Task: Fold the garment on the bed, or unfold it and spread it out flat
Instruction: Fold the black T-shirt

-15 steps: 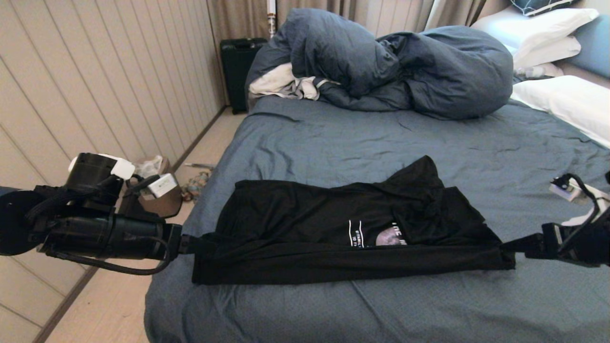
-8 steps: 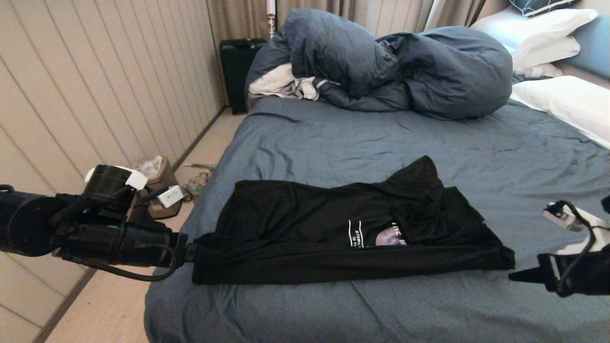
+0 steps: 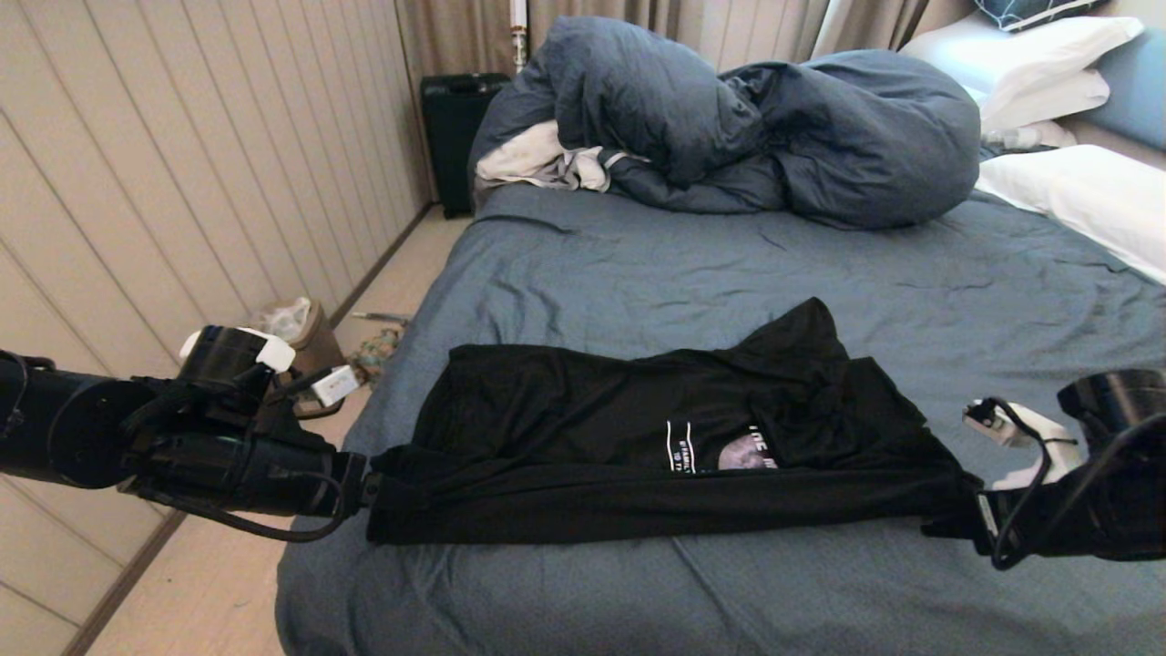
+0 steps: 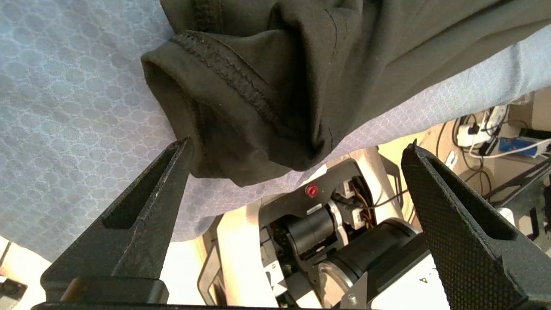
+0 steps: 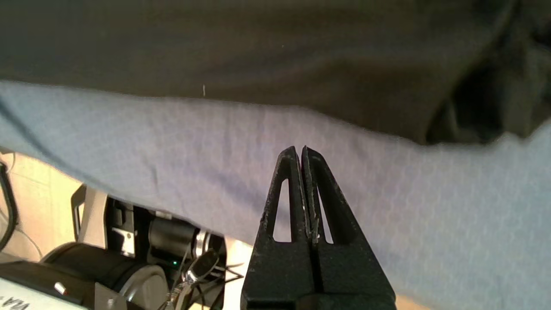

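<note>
The black T-shirt (image 3: 583, 428) lies folded into a long band across the near part of the slate-blue bed (image 3: 729, 264), with part of its moon print and white lettering showing. My left gripper (image 3: 369, 487) is at the shirt's left end, by the bed's edge. In the left wrist view it (image 4: 299, 143) is open wide, with the hemmed shirt corner (image 4: 241, 86) lying between the fingertips and one finger (image 4: 163, 181) touching the cloth. My right gripper (image 3: 947, 527) sits at the shirt's right end, shut and empty (image 5: 300, 148), just short of the black fabric (image 5: 258, 43).
A bulky dark-blue duvet (image 3: 729, 118) with a white cloth (image 3: 537, 159) is heaped at the far side. White pillows (image 3: 1084, 196) lie at the right. A black suitcase (image 3: 455, 128) and floor clutter (image 3: 301, 328) stand beside the panelled wall on the left.
The right gripper came away from the shirt's right corner, dropped lower, then moved back left toward it. The left arm sank lower. The shirt stayed put.
</note>
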Tool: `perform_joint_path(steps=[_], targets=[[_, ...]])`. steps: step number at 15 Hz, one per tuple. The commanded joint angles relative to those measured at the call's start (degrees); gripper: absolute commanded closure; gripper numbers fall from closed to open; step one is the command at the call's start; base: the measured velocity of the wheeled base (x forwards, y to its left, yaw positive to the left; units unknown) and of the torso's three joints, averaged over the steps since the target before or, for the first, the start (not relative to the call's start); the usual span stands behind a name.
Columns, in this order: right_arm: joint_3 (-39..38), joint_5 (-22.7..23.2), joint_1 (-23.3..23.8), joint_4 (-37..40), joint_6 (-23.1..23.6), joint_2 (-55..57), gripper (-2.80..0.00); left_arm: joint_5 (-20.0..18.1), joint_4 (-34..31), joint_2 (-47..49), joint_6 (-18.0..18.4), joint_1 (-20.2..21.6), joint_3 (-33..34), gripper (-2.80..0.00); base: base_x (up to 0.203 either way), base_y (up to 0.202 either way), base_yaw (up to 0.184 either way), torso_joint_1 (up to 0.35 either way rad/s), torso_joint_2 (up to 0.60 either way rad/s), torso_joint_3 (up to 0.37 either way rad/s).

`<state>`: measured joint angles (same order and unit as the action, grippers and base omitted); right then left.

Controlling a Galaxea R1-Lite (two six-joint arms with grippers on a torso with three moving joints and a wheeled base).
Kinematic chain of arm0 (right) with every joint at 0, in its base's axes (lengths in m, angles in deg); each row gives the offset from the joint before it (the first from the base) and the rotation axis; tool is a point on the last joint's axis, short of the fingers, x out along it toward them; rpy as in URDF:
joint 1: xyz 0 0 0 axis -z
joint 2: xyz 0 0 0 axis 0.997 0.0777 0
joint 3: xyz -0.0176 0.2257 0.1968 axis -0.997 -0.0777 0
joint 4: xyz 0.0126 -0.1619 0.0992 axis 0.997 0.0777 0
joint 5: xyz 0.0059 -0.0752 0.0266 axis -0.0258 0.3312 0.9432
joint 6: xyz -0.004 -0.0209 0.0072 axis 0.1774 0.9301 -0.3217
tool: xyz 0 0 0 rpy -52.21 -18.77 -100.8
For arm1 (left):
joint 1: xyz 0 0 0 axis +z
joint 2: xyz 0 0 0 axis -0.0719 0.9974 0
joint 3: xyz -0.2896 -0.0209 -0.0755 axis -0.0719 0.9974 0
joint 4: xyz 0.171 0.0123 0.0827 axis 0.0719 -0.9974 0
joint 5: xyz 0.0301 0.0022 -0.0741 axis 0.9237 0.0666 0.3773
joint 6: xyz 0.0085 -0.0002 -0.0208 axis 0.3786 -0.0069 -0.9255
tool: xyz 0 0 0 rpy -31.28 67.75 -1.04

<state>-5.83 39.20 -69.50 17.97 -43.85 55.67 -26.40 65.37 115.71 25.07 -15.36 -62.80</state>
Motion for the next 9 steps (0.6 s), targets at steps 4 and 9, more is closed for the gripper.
perform_joint_path(steps=[4, 9], targets=[[3.7, 0.1, -1.0, 0.0, -0.7, 5.3, 0.00, -0.3, -0.1, 0.2, -0.1, 0.0, 0.0, -2.80, 0.000, 0.000, 0.000, 0.000, 0.00, 0.000], [10.1, 0.1, -3.3, 0.0, -6.1, 8.2, 0.00, -0.3, -0.1, 0.8, -0.1, 0.0, 0.0, -2.80, 0.000, 0.000, 0.000, 0.000, 0.00, 0.000]])
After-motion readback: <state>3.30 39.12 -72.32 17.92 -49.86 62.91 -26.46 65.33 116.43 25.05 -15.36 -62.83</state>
